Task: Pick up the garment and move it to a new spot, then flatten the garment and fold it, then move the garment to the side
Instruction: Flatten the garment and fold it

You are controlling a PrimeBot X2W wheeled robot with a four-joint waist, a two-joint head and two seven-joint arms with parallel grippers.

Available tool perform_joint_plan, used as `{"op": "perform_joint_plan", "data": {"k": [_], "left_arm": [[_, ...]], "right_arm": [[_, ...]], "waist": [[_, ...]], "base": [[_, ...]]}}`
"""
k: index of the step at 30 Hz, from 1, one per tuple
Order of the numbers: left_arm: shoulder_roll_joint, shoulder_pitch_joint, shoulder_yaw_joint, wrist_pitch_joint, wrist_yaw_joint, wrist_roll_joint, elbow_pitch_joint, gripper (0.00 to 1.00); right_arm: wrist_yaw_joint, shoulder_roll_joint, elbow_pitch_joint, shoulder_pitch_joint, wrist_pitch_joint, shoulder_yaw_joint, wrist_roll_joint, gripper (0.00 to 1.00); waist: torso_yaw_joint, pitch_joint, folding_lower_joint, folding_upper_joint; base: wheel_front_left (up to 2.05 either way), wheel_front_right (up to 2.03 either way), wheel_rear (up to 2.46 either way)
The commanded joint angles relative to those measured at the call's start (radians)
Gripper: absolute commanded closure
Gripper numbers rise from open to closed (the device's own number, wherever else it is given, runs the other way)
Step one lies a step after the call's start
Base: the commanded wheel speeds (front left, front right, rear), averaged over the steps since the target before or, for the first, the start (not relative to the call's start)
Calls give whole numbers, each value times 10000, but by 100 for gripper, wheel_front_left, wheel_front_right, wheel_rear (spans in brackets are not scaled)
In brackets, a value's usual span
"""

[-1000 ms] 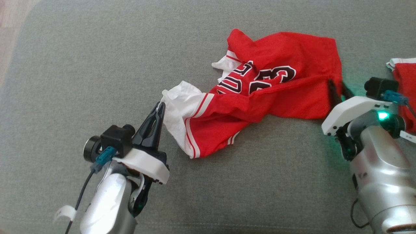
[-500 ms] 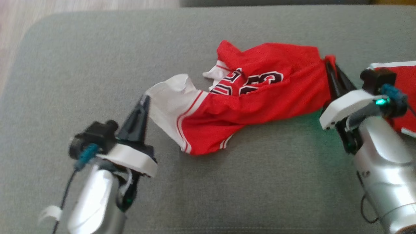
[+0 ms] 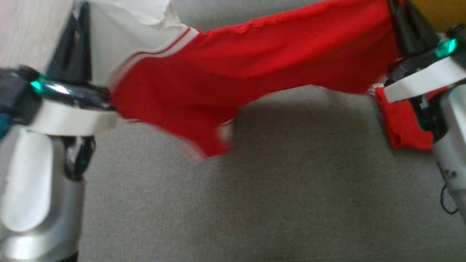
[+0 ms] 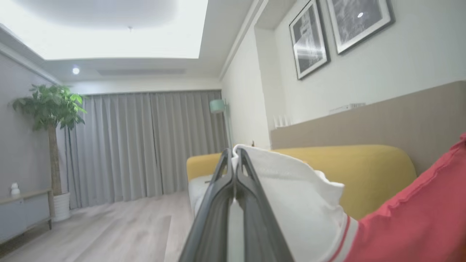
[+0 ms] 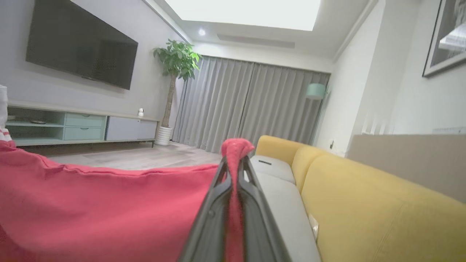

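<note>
The garment point(image 3: 255, 65), a red jersey with a white striped end, hangs stretched in the air above the grey cushion point(image 3: 291, 189). My left gripper point(image 3: 78, 25) is shut on its white end at the upper left. My right gripper point(image 3: 398, 16) is shut on its red edge at the upper right. In the left wrist view the closed fingers point(image 4: 235, 160) pinch white cloth point(image 4: 291, 196). In the right wrist view the gripper point(image 5: 235, 163) clamps a red fold, and the red cloth point(image 5: 109, 207) spreads to the left. The middle of the garment sags lowest toward the left.
A second red cloth point(image 3: 404, 125) lies on the cushion beside my right wrist. A yellow sofa back point(image 5: 364, 207) runs behind the seat. Wooden floor point(image 3: 29, 32) shows beyond the cushion's left end. A TV cabinet point(image 5: 72, 127) and a plant point(image 5: 174, 62) stand across the room.
My right gripper has shut on the garment's red edge. Both arms have lifted the garment off the cushion and pulled it taut. The head view has also shifted.
</note>
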Motion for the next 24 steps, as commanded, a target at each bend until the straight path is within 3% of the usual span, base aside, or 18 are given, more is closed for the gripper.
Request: {"op": "perform_joint_plan", "data": {"k": [1,11,17,22,24], "left_arm": [[490,-630,509,-49,-40,-148,-584,100],[1303,-377,946,807,-43,-647,-2345,100],[1739,-313,1110,1733,-44,-1011,-3338,100],[2242,-1568,674,2240,-55,-1359,-2574,100],[2526,-2430,156,2236,-58,-1447,-2032,100]], "right_arm": [[-9,-242,-758,-193,213,-134,-117,100],[-9,-436,-3958,1339,2083,-1716,-574,100],[-9,-284,-5855,2289,3550,-2691,-812,100],[-9,-258,-5813,1660,4143,-2599,-615,100],[-9,-604,-5269,850,4058,-2246,-687,100]], "waist": [[-165,-313,1,0],[-321,-509,1,0],[-278,11,1,0],[-259,1135,1,0],[-279,1743,1,0]], "base": [[0,0,0],[0,0,0],[0,0,0],[0,0,0],[0,0,0]]}}
